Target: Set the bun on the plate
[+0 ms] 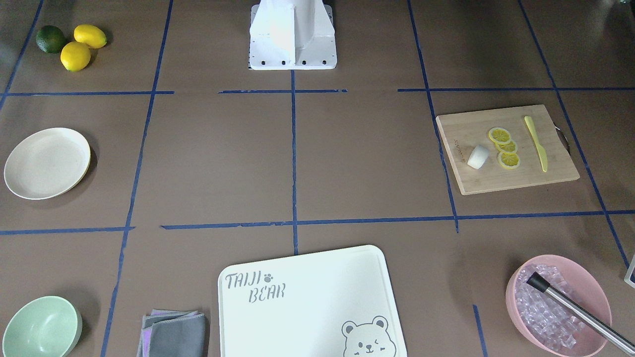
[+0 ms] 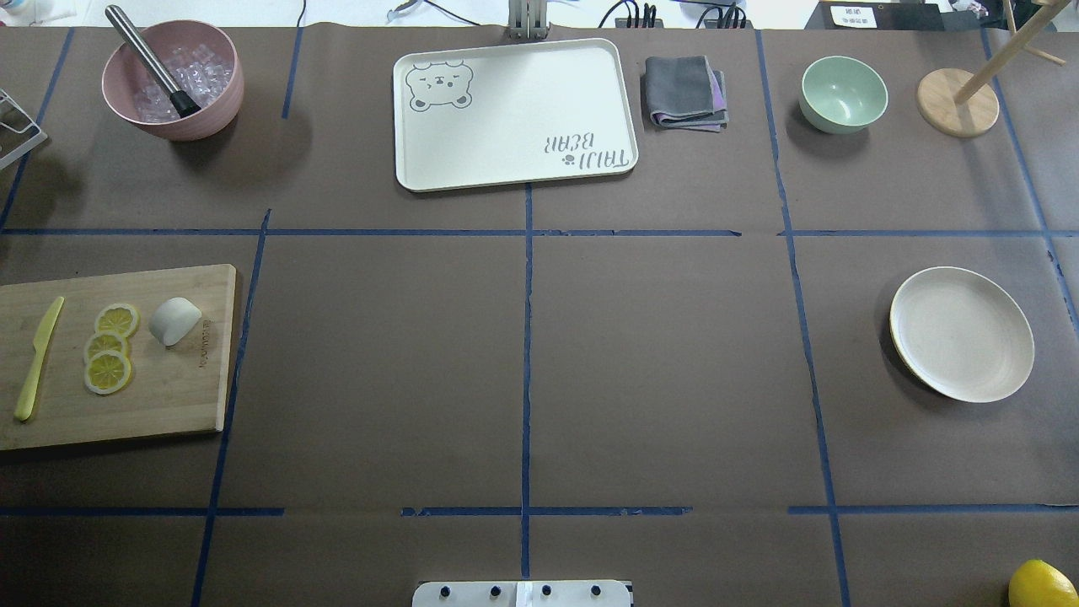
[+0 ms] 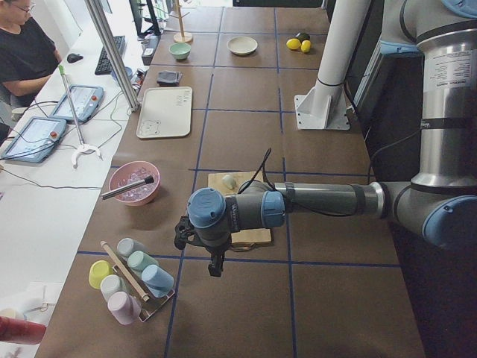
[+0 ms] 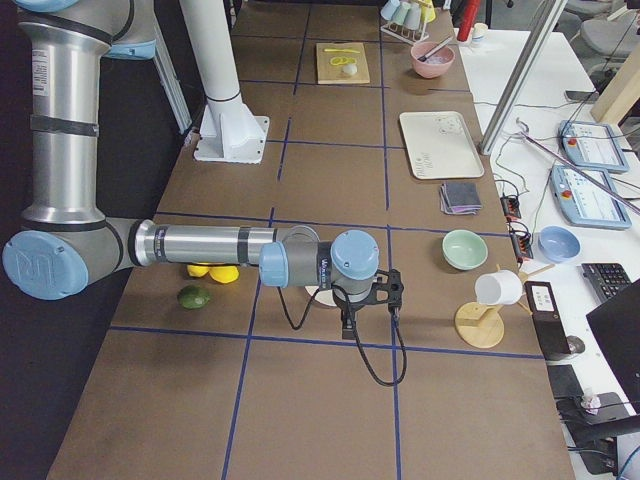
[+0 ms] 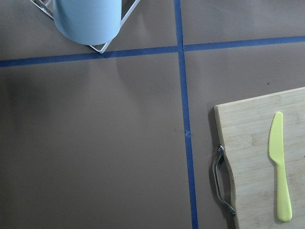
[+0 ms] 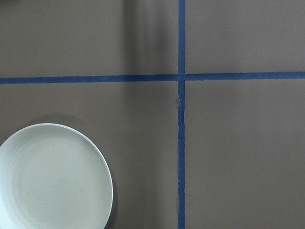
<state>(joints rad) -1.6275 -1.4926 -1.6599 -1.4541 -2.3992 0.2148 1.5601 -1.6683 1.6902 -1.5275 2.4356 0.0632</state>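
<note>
The bun (image 1: pixel 477 156) (image 2: pixel 174 320), a small white lump, lies on a wooden cutting board (image 2: pixel 169 396) at the table's left side, beside three lemon slices (image 2: pixel 108 346). The cream plate (image 2: pixel 961 333) (image 1: pixel 47 163) (image 6: pixel 52 179) sits bare at the right side. My left gripper (image 3: pixel 216 267) hangs beyond the board's outer end, away from the bun. My right gripper (image 4: pixel 346 328) hovers near the plate's outer side. Both show only in the side views; the right one is open, but I cannot tell whether the left one is open or shut.
A yellow knife (image 2: pixel 38 358) (image 5: pixel 280 167) lies on the board. At the far edge stand a pink bowl of ice (image 2: pixel 173 80), a white tray (image 2: pixel 514 114), folded cloths (image 2: pixel 684 91) and a mint-green bowl (image 2: pixel 843 93). A cup rack (image 3: pixel 130 280) stands near the left gripper.
</note>
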